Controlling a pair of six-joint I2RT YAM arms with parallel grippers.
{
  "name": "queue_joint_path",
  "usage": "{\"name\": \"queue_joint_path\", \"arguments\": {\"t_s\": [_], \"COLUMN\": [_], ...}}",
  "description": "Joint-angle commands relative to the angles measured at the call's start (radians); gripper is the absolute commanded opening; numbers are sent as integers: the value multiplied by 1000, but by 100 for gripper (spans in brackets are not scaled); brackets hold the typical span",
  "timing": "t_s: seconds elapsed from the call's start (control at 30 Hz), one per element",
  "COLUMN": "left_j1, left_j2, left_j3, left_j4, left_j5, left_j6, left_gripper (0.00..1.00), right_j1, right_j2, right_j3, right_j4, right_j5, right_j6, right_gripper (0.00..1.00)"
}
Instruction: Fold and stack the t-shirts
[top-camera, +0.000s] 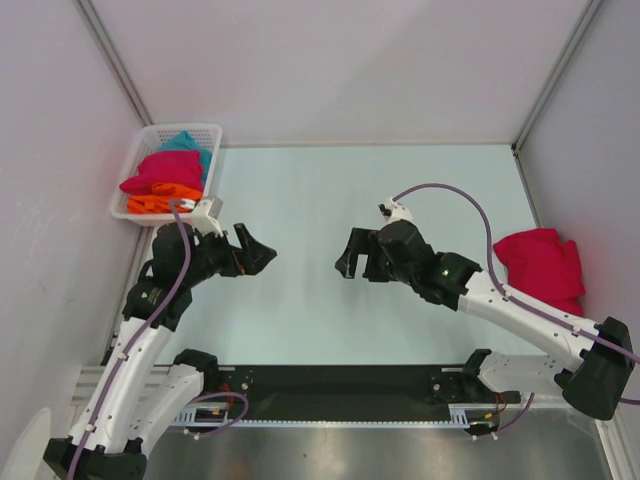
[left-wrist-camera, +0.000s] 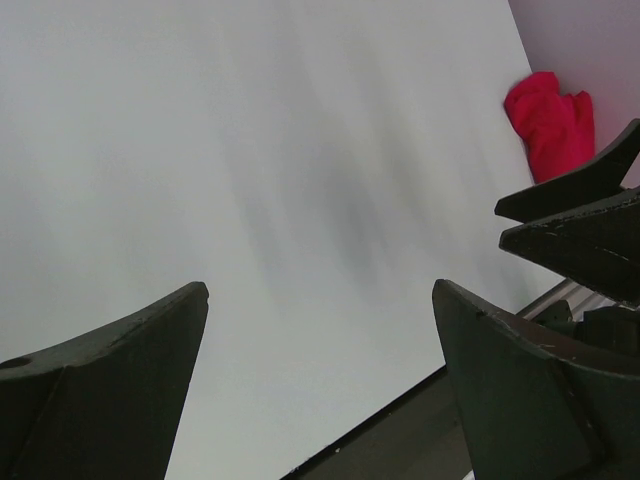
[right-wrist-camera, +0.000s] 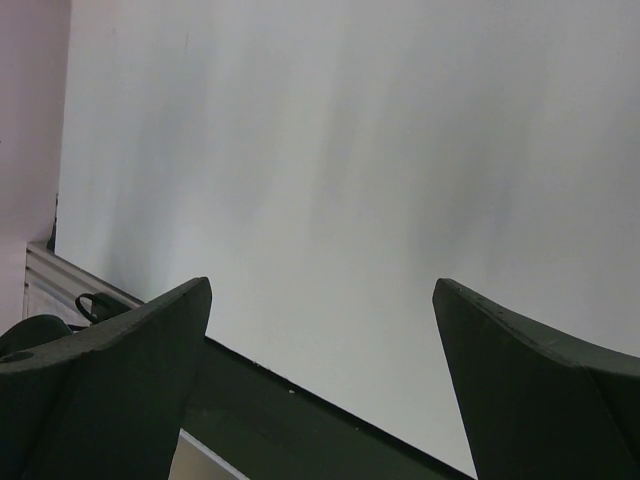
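A crimson-pink t-shirt (top-camera: 163, 172), an orange one (top-camera: 165, 201) and a teal one (top-camera: 188, 146) lie piled in the white mesh basket (top-camera: 134, 158) at the table's far left. Another crimson-pink t-shirt (top-camera: 541, 266) lies bunched at the right edge, also visible in the left wrist view (left-wrist-camera: 551, 120). My left gripper (top-camera: 258, 246) hovers open over the table just in front of the basket, with nothing between its fingers (left-wrist-camera: 320, 290). My right gripper (top-camera: 346, 256) faces it across the middle, open and holding nothing (right-wrist-camera: 322, 285).
Pale table surface (top-camera: 310, 200) lies between the two grippers. A black rail (top-camera: 340, 385) runs along the near edge. White walls close the left, back and right sides. The right gripper's fingers (left-wrist-camera: 585, 210) show in the left wrist view.
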Motion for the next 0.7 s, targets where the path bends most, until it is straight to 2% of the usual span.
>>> {"name": "queue_joint_path", "arguments": {"t_s": [0.0,0.67], "left_j1": [7,7], "left_j2": [-17,-51], "left_j3": [-10,-31], "left_j4": [31,54], "left_j5": [16,47], "left_j6": [-18,-50], "left_gripper": [100,100], "right_j1": [18,45], "right_j2": [4,-1], "right_j3": [33,25], "right_j4": [39,59], "right_j5": [-2,-8], "right_j6": [23,29], "right_gripper": [100,100]}}
